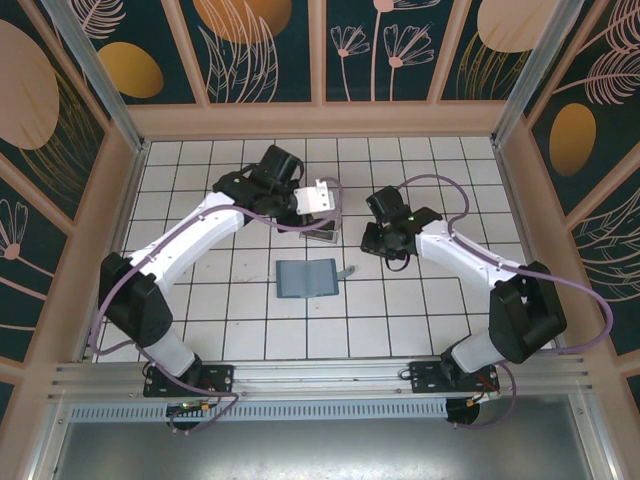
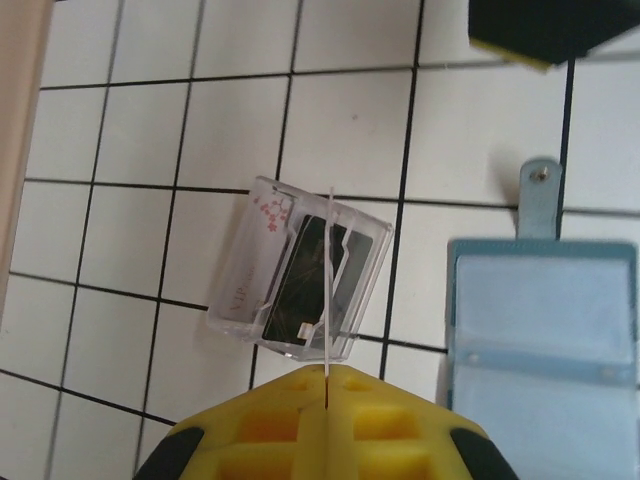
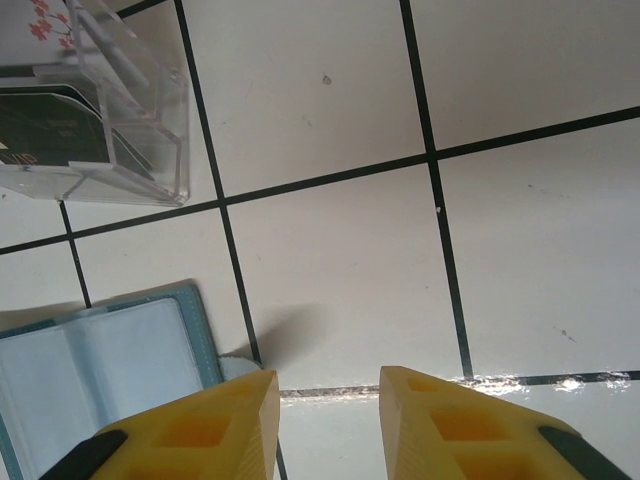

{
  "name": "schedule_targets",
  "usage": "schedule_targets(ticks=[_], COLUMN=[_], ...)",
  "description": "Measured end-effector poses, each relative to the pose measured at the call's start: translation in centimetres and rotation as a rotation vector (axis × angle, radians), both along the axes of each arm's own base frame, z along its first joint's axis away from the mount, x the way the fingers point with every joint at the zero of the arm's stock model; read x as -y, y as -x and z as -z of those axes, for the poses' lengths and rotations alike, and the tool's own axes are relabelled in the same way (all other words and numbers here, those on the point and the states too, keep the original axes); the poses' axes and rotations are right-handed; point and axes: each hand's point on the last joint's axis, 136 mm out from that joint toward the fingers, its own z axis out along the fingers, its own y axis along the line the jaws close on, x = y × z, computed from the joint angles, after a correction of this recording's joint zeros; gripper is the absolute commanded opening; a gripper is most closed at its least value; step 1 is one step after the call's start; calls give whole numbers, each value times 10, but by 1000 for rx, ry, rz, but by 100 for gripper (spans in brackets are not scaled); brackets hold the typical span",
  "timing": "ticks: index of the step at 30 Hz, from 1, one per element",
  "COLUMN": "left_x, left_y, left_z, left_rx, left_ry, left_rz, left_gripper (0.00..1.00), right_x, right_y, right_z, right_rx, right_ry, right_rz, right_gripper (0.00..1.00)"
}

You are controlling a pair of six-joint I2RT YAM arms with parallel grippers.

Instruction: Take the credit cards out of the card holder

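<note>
LEFT: My left hand [image 2: 327, 385], fingers pressed together, pinches a credit card [image 2: 328, 280], seen edge-on as a thin pale line above the clear plastic tray [image 2: 372, 270] on the white-tiled counter [image 2: 120, 120]. Inside the tray lie a dark card [image 2: 305, 285] and a pale card [image 2: 255, 250] printed with pink blossoms.

RIGHT: My right hand [image 3: 330, 420] hangs over bare tile, fingers apart, holding and touching nothing.

The teal-blue card holder [image 2: 545, 320] lies open and flat just beside the tray, grey pockets facing up, its snap tab [image 2: 540, 195] sticking out from one edge. From above, it sits between my two arms.
</note>
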Motion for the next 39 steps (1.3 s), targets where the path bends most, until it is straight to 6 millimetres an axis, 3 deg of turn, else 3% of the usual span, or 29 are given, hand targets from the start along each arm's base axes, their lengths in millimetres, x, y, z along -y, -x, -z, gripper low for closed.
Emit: schedule_targets(ticks=[9,17,29,39], left_x=[13,27,24,25], left_y=[-27,-51,-65,-72], left_z=[43,48,82,81], left_rx=[38,52,13,25], left_ry=[-194,-251,-363,-379], left_rz=[138,182,196,189], left_gripper=[0,0,0,0], right_x=[13,20,30,31], right_y=[15,21,19,21], right_z=[4,14,20,23], right_rx=[-6,-28,-31,-41], right_ry=[-5,6,-1,-6], right_rz=[19,30,63,63], right_gripper=[32,32,32,32])
